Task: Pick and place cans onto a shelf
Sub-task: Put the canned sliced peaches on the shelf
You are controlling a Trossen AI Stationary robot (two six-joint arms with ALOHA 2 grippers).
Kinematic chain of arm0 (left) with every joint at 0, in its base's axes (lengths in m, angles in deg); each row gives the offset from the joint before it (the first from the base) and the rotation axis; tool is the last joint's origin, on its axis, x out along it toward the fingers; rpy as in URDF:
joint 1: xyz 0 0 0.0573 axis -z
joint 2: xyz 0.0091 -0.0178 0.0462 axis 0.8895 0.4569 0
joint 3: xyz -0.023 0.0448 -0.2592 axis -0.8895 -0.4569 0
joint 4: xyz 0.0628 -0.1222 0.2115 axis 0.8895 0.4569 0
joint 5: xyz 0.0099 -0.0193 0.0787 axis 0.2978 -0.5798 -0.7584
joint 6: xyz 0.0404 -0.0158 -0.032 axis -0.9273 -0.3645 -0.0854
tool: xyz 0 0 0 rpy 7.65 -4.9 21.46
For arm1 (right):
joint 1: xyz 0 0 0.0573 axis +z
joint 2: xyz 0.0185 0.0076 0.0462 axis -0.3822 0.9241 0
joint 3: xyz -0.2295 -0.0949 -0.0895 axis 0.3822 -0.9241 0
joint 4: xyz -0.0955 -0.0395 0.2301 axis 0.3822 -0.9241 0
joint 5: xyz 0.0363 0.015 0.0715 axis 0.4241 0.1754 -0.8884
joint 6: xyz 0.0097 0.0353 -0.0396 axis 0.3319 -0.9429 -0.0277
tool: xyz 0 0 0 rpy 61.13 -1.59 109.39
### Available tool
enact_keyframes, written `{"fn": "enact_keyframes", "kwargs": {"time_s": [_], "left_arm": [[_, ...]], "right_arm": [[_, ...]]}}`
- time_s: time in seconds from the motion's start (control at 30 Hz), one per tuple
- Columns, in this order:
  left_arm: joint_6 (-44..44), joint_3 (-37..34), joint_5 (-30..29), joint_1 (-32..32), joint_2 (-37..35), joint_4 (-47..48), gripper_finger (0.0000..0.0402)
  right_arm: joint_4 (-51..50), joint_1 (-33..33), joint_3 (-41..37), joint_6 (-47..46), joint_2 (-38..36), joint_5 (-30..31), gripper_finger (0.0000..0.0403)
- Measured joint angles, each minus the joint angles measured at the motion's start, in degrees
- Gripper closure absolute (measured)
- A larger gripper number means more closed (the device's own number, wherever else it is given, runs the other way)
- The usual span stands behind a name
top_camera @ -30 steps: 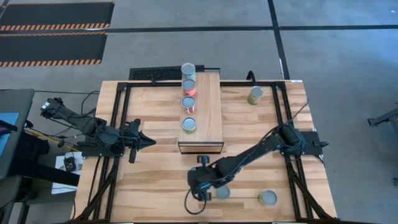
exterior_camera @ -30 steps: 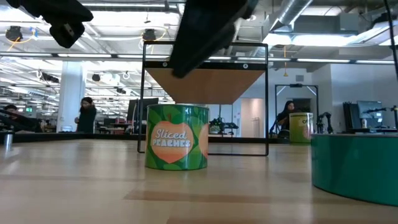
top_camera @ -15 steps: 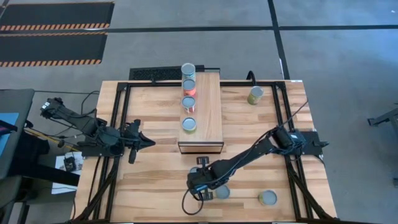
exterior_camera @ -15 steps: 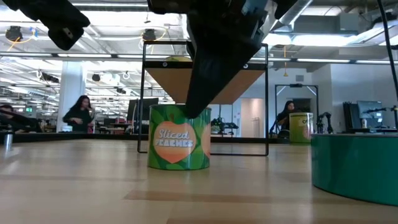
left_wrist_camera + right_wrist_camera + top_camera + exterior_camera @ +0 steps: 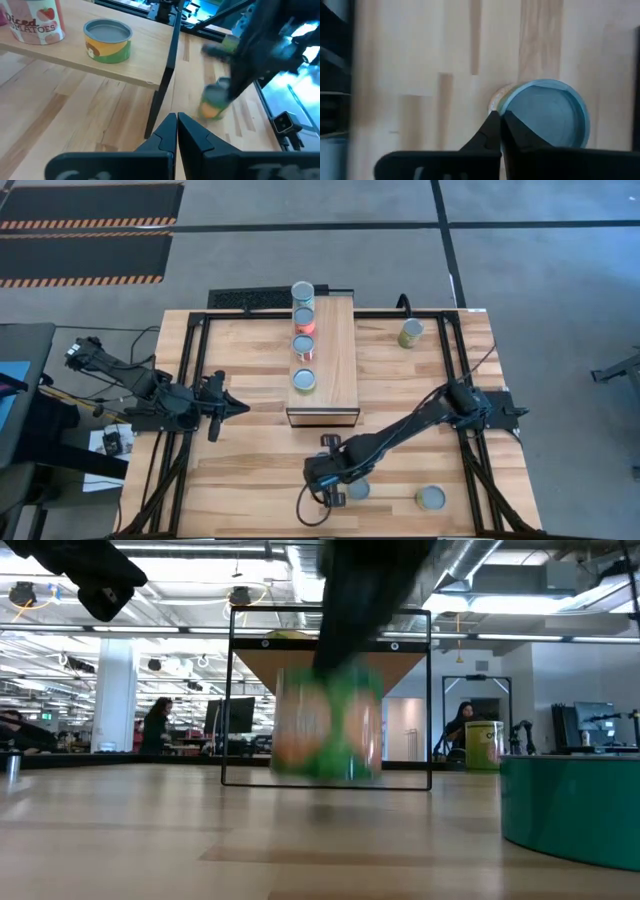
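Since half a second ago the peaches can (image 5: 325, 722) has risen off the worktop in the low view and now shows as a green and orange blur. From above, the right gripper (image 5: 335, 490) sits low by the worktop's near edge, touching that can (image 5: 358, 489), while another can (image 5: 431, 498) lies nearer the near right corner and one (image 5: 410, 333) stands near the far right corner. Four cans (image 5: 303, 338) line the shelf (image 5: 335, 370) at the far middle. The left gripper (image 5: 235, 409) waits at the left edge. In the left wrist view its fingers (image 5: 165, 137) are pressed together, empty. In the right wrist view the fingers (image 5: 512, 132) meet, clenched beside the can's grey-blue lid (image 5: 547, 115), not around it.
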Motion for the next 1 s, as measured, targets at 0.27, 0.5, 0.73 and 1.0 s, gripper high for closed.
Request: {"fn": "enact_keyframes", "kwargs": {"time_s": [0.27, 0.5, 0.73, 1.0], "left_arm": [[2.09, 0.02, -2.77, -0.02, -0.02, 1.92, 0.0401], [2.12, 0.02, -3.34, -0.02, 0.00, 2.08, 0.0401], [1.69, 0.02, -8.48, -0.02, 0.03, 2.28, 0.0401], [1.24, 0.02, -10.77, -0.02, 0.02, 2.31, 0.0401]], "right_arm": [[0.09, 0.51, 0.17, -11.34, -15.84, 0.85, 0.0397], [-1.11, -6.28, 0.22, -12.94, -25.97, 10.01, 0.0398], [-10.48, -22.99, 0.20, -12.89, -24.68, 11.37, 0.0397], [-12.61, -32.61, 0.00, -8.36, -19.47, 5.53, 0.0397]]}}
